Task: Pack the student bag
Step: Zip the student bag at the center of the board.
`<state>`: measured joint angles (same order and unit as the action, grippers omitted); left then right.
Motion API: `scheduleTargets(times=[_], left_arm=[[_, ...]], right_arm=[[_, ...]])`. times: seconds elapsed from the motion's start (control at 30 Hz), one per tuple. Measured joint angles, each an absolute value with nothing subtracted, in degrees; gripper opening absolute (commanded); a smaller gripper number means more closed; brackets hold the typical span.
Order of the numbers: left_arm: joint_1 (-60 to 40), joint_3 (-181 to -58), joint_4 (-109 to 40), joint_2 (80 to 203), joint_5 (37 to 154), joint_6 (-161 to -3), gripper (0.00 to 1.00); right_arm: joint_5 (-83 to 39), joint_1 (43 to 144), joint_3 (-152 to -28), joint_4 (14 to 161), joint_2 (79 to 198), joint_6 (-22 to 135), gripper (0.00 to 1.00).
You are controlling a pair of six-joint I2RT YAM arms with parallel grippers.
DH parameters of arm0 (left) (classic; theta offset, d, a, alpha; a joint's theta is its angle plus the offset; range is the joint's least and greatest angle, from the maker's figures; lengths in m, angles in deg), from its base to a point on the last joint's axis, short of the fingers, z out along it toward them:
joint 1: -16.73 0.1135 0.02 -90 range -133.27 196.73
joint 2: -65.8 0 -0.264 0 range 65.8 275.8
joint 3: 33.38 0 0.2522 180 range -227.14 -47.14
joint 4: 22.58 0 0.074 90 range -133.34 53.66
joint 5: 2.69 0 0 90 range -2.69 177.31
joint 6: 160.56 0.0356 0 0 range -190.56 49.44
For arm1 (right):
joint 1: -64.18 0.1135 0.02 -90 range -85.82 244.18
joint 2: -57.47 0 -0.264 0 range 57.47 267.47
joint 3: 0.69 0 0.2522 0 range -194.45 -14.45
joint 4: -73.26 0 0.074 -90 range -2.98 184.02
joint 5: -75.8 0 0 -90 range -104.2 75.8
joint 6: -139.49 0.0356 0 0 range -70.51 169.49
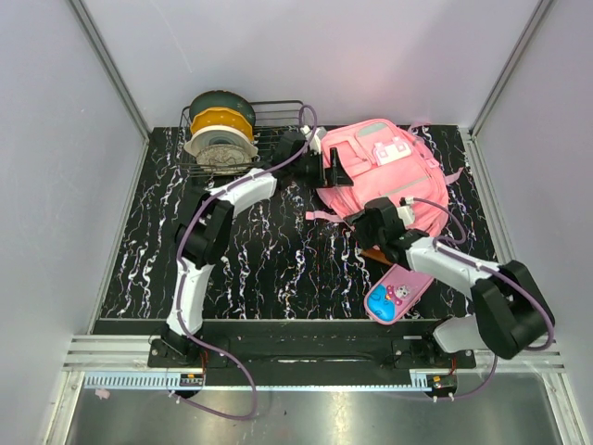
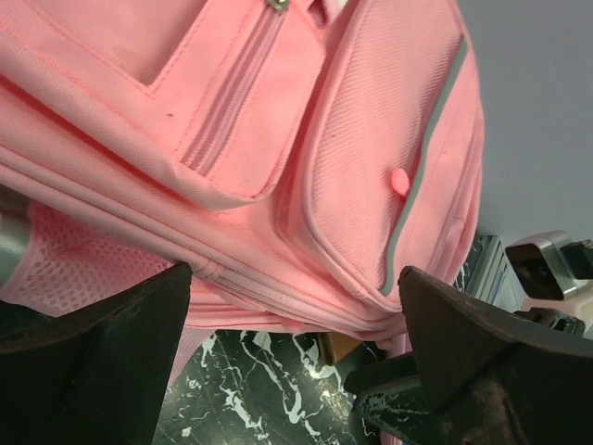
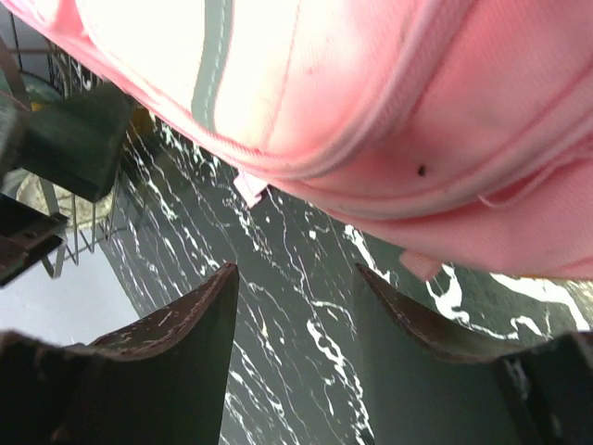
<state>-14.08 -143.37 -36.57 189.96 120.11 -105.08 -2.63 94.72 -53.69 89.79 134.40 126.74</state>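
Note:
The student bag [image 1: 389, 171] is a large pink backpack lying flat at the back right of the table, with a white-and-grey patch on its front. My left gripper [image 1: 334, 167] is open at the bag's left edge. In the left wrist view [image 2: 295, 273] its jaws stand wide apart in front of the bag's front pockets [image 2: 306, 139], holding nothing. My right gripper [image 1: 368, 222] is open at the bag's near-left corner. In the right wrist view [image 3: 296, 269] its jaws are over bare table, just below the bag's edge [image 3: 389, 102]. A brown object [image 2: 338, 345] pokes out from under the bag.
A small pink and blue pencil case with cartoon print [image 1: 397, 295] lies near the front right, beside my right arm. A wire rack [image 1: 278, 111] with plates and bowls stands at the back left. Grey walls enclose the black marbled table [image 1: 269, 250].

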Motion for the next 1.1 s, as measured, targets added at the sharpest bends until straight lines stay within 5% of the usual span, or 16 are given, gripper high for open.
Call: scheduleTargets(times=[0.37,0.73,0.9,1.1], left_arm=[[-12.9,-145.7,-41.6,194.7,123.6,-101.9,0.99],[-12.9,-150.4,-45.8,194.8,124.4,-99.1,0.98],[-12.9,-150.5,-44.2,195.1,124.9,-101.1,0.69],[-12.4,-150.5,-42.8,196.2,126.2,-103.2,0.77]], right_arm=[[3.1,95.0,-58.0,88.3,144.2,135.6,0.52],[7.5,95.5,-56.1,90.1,138.2,135.9,0.53],[7.8,95.5,-54.3,90.2,134.4,134.8,0.53],[7.3,95.8,-52.0,90.3,133.7,134.2,0.53]])
